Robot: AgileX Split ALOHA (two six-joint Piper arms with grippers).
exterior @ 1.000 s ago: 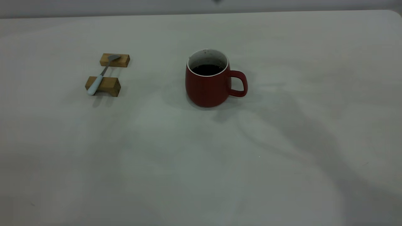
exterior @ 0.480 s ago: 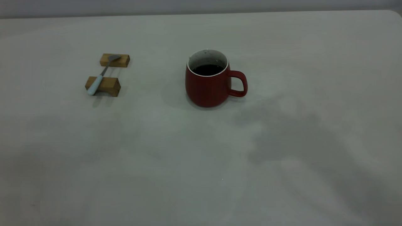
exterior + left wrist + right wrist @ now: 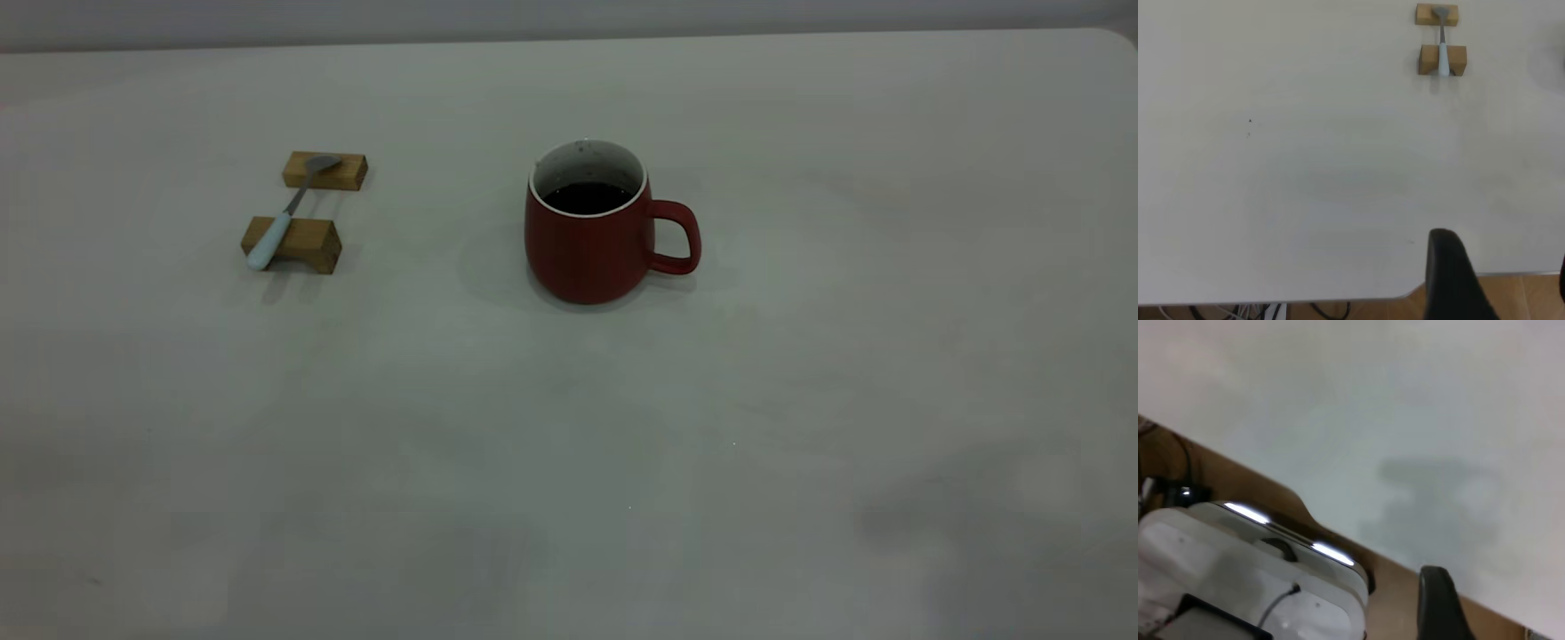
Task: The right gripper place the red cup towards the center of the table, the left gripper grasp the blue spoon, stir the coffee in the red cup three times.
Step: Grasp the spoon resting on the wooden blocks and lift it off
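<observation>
Item 1 — red cup (image 3: pixel 589 233): upright near the tabletop (image 3: pixel 569 427) centre, loop handle toward the right arm's side. Coffee (image 3: pixel 587 196) inside, dark, sitting well below the white rim. Nothing touching it.

Item 2 — blue spoon (image 3: pixel 286 216): bridged across two wooden blocks (image 3: pixel 307 209), well to the left of the cup. Pale handle lies on the nearer block, metal bowl on the farther one. Same spoon shows far off in the left wrist view (image 3: pixel 1442 41), untouched.

Item 3 — left hand (image 3: pixel 1498 283): off the near tabletop edge, well apart from the spoon. Only one dark finger shows fully, a sliver of another at the frame edge; you can't tell from this whether it's spread or clenched. It carries nothing visible.

Item 4 — right hand (image 3: pixel 1441 607): past the tabletop edge, above a white base unit (image 3: pixel 1245 573). One finger visible; state can't be told. Not holding the cup.

Step in hand, judged: cup placement looks done, since the cup sits central and free. Spoon pickup not yet begun.

Next move, for you: bring the left hand across to the spoon, fingers spread either side of the handle in the gap btwn the blocks, where there's clearance under it. Close gently — the spoon is thin and only resting, so a nudge could roll it off. Then lift, carry to the cup, dip the bowl end, stir 3x without bumping the rim.
</observation>
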